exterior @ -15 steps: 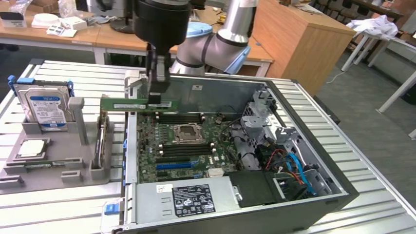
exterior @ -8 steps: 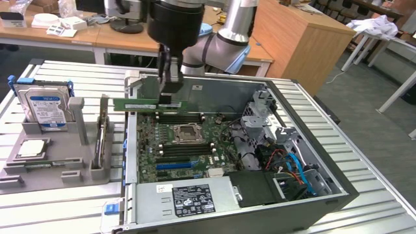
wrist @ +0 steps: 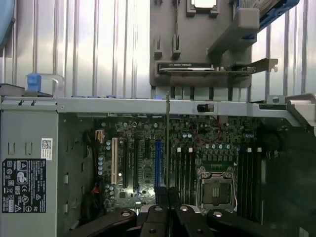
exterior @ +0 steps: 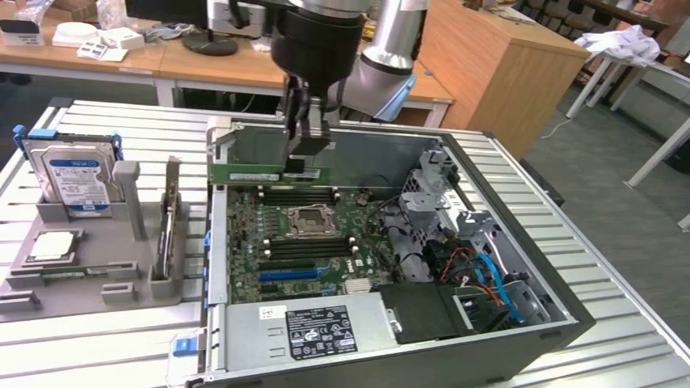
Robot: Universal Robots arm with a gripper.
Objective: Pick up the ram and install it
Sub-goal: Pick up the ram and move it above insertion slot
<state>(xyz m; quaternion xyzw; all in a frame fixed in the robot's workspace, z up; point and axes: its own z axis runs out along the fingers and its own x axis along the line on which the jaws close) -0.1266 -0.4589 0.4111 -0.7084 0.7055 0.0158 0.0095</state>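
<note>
The ram (exterior: pixel 246 173), a long green stick with a pale label, hangs level above the far end of the motherboard (exterior: pixel 313 250) inside the open computer case (exterior: pixel 518 323). My gripper (exterior: pixel 305 164) is shut on the end of the stick toward the exterior view's right, just above the dark memory slots (exterior: pixel 302 196) behind the CPU socket (exterior: pixel 309 218). In the wrist view the ram (wrist: pixel 168 143) shows edge-on as a thin line rising from between my fingertips (wrist: pixel 168 200), with the memory slots (wrist: pixel 185 168) and the socket (wrist: pixel 216 185) beside it.
A grey fixture (exterior: pixel 108 279) at the exterior view's left holds the blue-labelled hard drive (exterior: pixel 73 174), a square CPU chip (exterior: pixel 51 246) and an upright card (exterior: pixel 170 230). The power supply (exterior: pixel 313 327) and a drive cage with cables (exterior: pixel 474 259) crowd the case.
</note>
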